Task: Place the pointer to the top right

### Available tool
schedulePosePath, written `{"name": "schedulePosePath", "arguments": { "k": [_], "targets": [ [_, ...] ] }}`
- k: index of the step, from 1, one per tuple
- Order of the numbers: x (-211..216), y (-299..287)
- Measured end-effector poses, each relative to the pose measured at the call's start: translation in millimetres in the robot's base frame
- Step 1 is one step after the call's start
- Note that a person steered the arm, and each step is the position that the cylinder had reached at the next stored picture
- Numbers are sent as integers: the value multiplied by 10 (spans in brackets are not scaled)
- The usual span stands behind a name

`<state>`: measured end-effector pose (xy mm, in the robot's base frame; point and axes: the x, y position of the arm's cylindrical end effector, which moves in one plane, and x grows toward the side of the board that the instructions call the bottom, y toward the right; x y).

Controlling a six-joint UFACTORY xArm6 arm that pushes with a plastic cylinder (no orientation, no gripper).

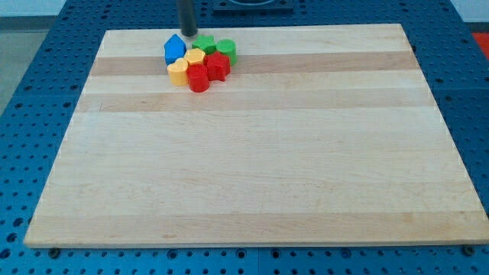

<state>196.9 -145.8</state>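
My tip [188,35] rests on the wooden board [252,153] near its top edge, left of centre. It stands just above a tight cluster of blocks, between the blue house-shaped block [175,50] on its lower left and a green block [207,43] on its lower right. A second green block, round [226,50], sits at the cluster's right. Below them lie a yellow block [195,56], a yellow heart-like block [177,72], a red block [218,66] and a red cylinder-like block [199,78]. The blocks touch one another.
The board lies on a blue perforated table [46,92] that shows on all sides. A dark machine base [252,4] shows at the view's top edge.
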Motion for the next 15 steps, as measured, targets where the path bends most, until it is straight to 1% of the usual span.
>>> {"name": "schedulePosePath", "arguments": {
  "k": [1,2,4,6,8,9,10,11,12,13,15],
  "targets": [
    [50,-226],
    [319,-210],
    [407,-152],
    [687,-148],
    [565,-241],
    [123,-285],
    [-52,-276],
    [-50,-243],
    [-53,59],
    [-55,177],
    [-52,2178]
  ]
}}
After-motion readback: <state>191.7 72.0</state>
